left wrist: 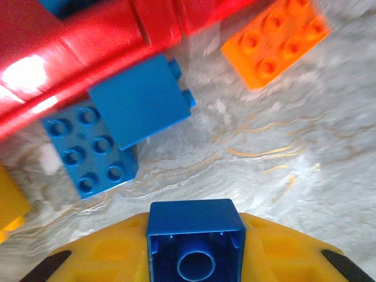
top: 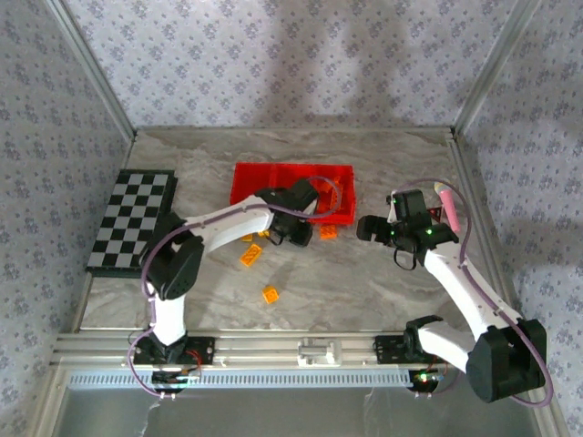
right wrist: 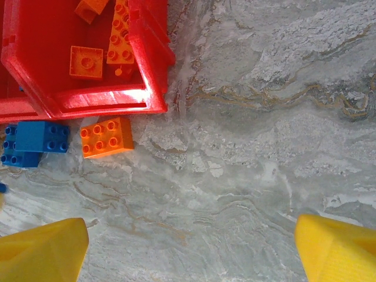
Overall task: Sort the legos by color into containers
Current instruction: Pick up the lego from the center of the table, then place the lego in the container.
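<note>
Beside the red bin (right wrist: 106, 100), two blue bricks (left wrist: 141, 108) and one orange brick (left wrist: 273, 41) lie on the bench (right wrist: 264, 147); left claw (top: 293, 235) grips a third blue brick (left wrist: 194, 235), right claw (right wrist: 194, 249) wide.

blue lego (left wrist: 195, 247): held, hollow end showing | orange lego (right wrist: 106, 136): beside red containers (right wrist: 76, 103)

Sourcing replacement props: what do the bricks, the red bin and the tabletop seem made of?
Bricks: moulded plastic, smooth and slightly glossy, judging by crisp studs and even colour. Bin: glossy plastic, with bright glare on its rim. Tabletop: grey marble veining, smooth; real stone or a printed surface, I cannot tell.
</note>
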